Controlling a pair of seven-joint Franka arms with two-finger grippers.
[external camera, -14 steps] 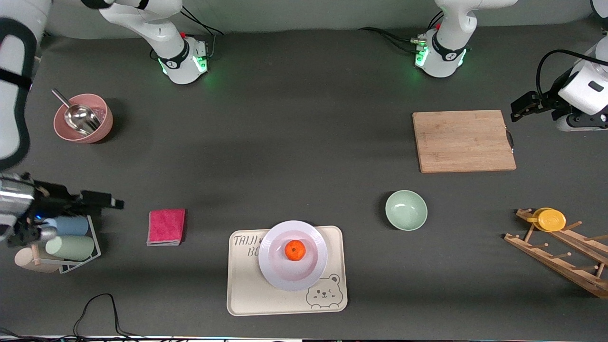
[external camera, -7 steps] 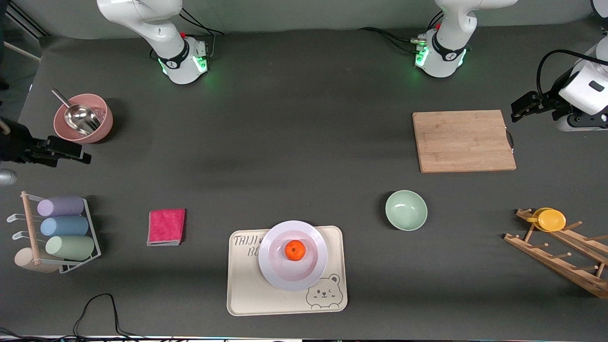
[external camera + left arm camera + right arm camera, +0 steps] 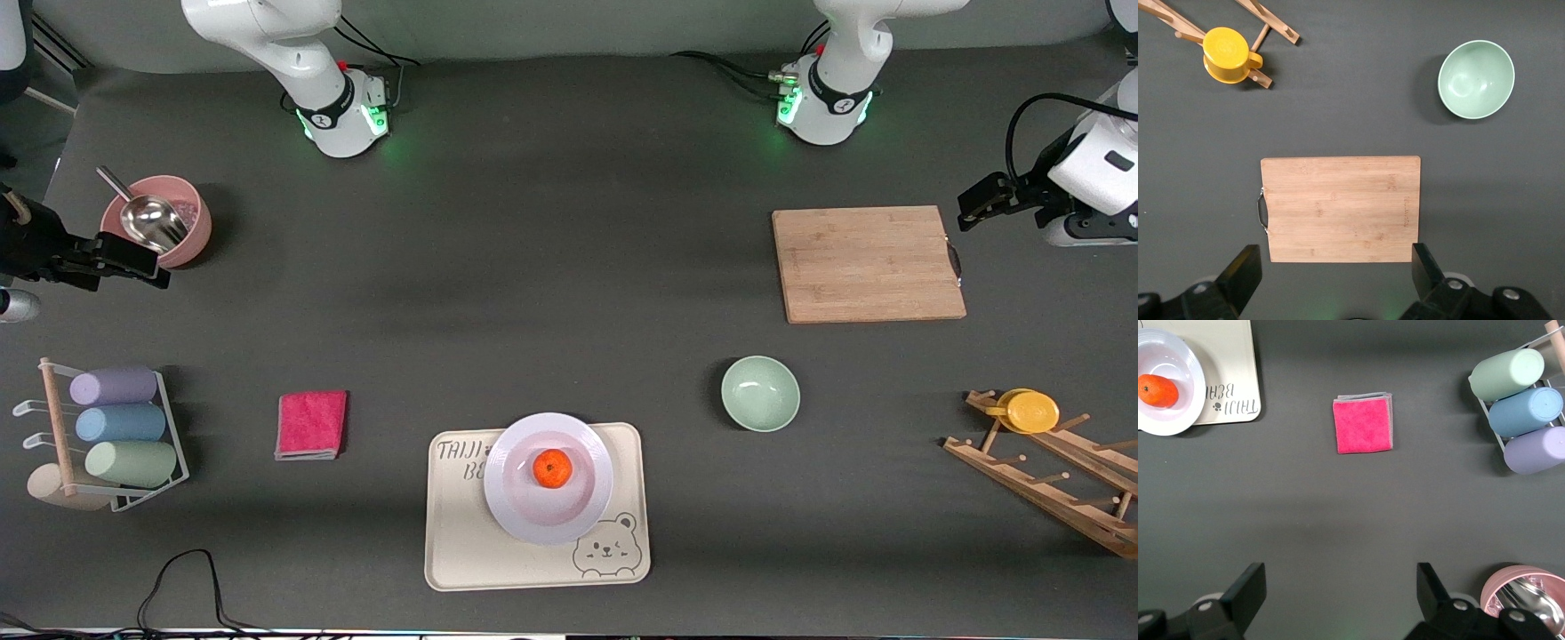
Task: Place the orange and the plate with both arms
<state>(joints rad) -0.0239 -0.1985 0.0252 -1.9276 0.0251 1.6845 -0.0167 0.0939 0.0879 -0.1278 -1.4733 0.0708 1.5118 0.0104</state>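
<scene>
Orange [image 3: 553, 468]: sits in the middle of the plate; also seen in the right wrist view.
Plate [image 3: 516, 511]: rests on the tray, overlapping the tray's edge that faces the robots' bases.
Tray [image 3: 484, 556]: cream, with a bear drawing; lies at the bench [image 3: 569, 293] edge nearest the front camera.
Cloth [image 3: 310, 424]: pink, folded, beside the tray toward the right arm's end.
Bowl [image 3: 760, 393]: pale green, beside the tray toward the left arm's end, slightly farther from the camera.
Board [image 3: 867, 263]: wooden, farther from the camera than the bowl.
Left end effector [image 3: 1335, 280]: up in the air at the left arm's end, beside the board; fingers spread wide, nothing between them.
Right end effector [image 3: 1341, 603]: in the air at the right arm's end, beside the pink bowl [image 3: 182, 231]; fingers spread wide, holding nothing.
</scene>
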